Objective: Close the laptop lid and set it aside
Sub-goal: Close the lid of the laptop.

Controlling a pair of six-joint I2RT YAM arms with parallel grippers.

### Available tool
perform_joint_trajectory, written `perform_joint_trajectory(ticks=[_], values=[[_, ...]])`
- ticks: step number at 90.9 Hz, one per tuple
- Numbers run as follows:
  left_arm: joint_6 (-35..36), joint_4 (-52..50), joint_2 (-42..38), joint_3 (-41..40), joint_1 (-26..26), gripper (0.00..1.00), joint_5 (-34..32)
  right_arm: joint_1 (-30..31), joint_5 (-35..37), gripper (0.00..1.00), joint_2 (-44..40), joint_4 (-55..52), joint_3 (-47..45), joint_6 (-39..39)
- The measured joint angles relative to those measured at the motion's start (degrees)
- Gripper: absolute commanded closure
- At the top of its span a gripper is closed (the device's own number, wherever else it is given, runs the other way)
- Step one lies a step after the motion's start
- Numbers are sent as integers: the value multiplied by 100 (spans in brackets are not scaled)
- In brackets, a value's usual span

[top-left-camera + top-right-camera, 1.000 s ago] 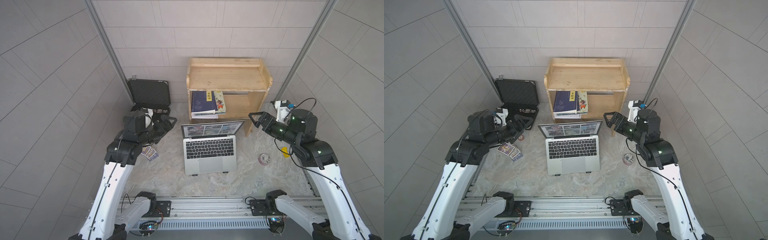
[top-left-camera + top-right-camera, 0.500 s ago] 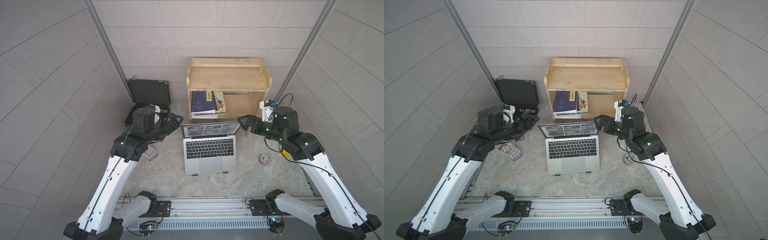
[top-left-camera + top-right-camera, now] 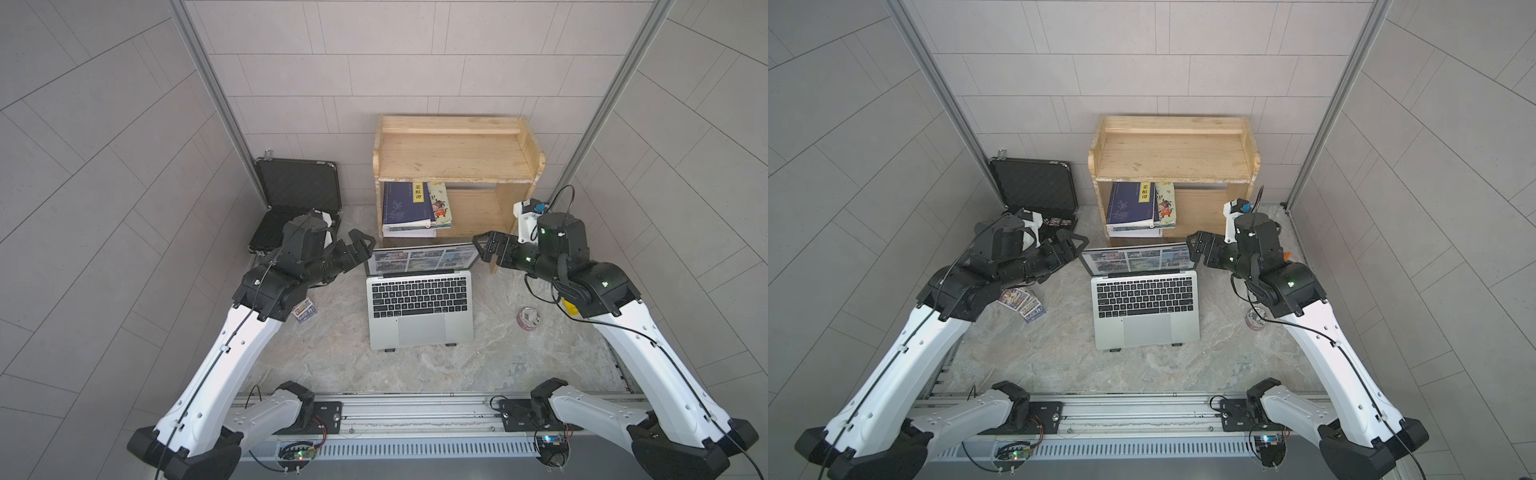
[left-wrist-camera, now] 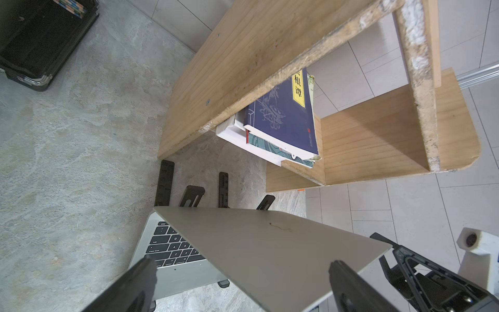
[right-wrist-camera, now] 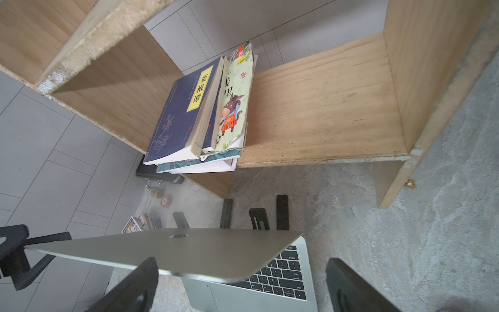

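Observation:
The silver laptop (image 3: 419, 328) stands open mid-table on a black stand, keyboard facing up, in both top views (image 3: 1144, 328). The laptop lid (image 3: 422, 259) is upright with its screen lit. Its silver back shows in the left wrist view (image 4: 270, 248) and the right wrist view (image 5: 189, 251). My left gripper (image 3: 360, 248) is open at the lid's upper left corner, its fingers on either side of the lid's edge. My right gripper (image 3: 482, 249) is open beside the upper right corner. In the wrist views the left gripper (image 4: 243, 278) and right gripper (image 5: 241, 278) each show spread fingers with nothing held.
A wooden shelf (image 3: 453, 158) with stacked books (image 3: 409, 203) stands right behind the laptop. An open black briefcase (image 3: 297, 191) sits at the back left. Loose cards (image 3: 305, 311) lie under my left arm. A small round tin (image 3: 528, 319) lies right of the laptop.
Both arms have swung inward and forward, bringing the open grippers from the sides up to the lid's two upper corners. The laptop has not moved.

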Motion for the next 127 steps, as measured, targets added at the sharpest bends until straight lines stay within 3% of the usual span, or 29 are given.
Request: perform_joint_trajectory(ticks=[68,127], values=[[-74,155,-210,-474,-496,0,-278,116,221,0,-76,131,-264,-22],[-188,179,-629,-850,-800,0,-487,605,570,3,-758,212,-859,173]])
